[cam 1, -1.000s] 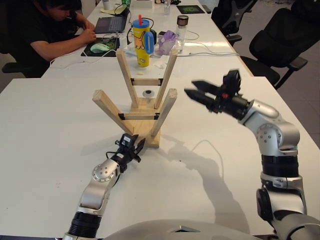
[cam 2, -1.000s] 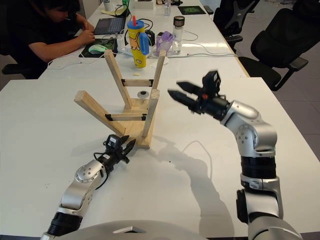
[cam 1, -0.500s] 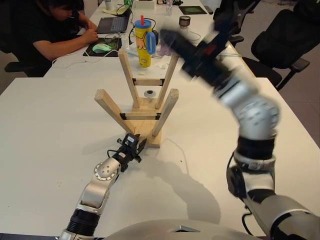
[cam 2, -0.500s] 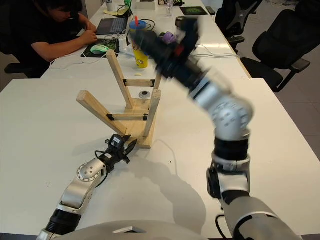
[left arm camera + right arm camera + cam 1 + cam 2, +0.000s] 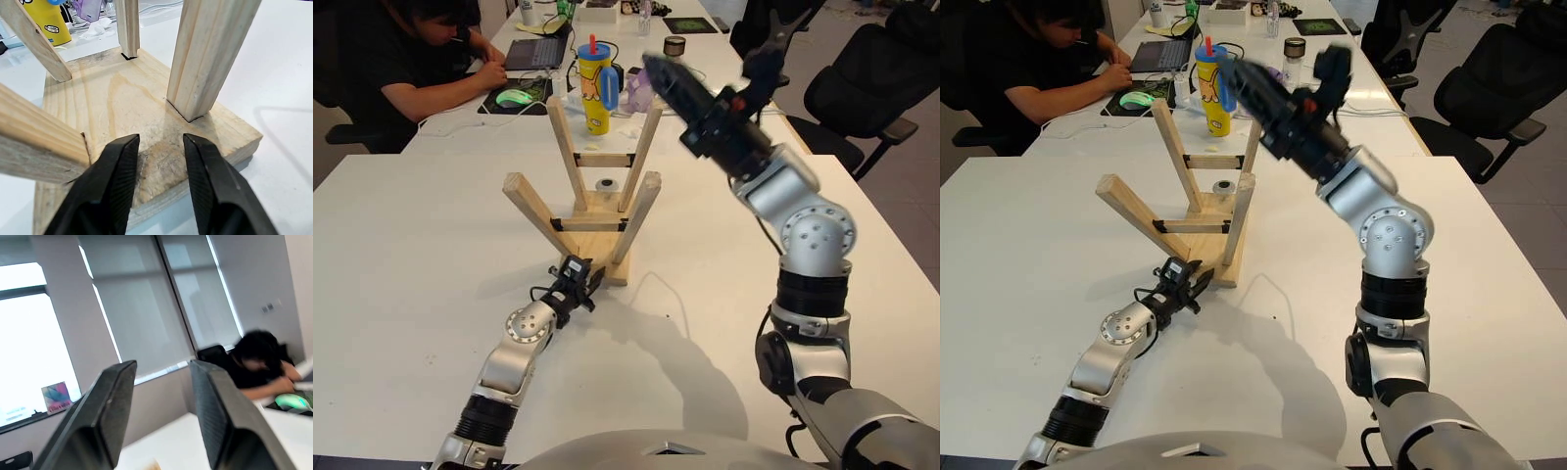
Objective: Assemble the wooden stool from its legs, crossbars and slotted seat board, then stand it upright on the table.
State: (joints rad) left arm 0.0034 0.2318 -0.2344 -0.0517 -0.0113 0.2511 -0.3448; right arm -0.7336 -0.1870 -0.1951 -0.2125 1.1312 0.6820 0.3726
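The wooden stool (image 5: 597,220) lies upside down, its seat board (image 5: 122,98) flat on the white table and its legs (image 5: 563,147) pointing up and outward. Crossbars (image 5: 600,160) join the legs in pairs. My left gripper (image 5: 582,284) sits low at the board's near edge. In the left wrist view this left gripper (image 5: 161,161) is open, with both fingertips just over the middle of the board's near edge between two legs (image 5: 205,58). My right gripper (image 5: 671,83) is raised above and to the right of the far legs; in the right wrist view the right gripper (image 5: 161,382) is open and holds nothing.
A small white round piece (image 5: 604,183) with a dark centre lies on the table just behind the stool. On the far table stand a yellow cup (image 5: 592,83) and a bottle (image 5: 674,49). Office chairs (image 5: 862,88) stand at the right. Bare table (image 5: 401,255) stretches left and right of the stool.
My right arm has swung up from beside the stool's right legs to high above its far side. The left gripper has crept slightly closer to the seat board.
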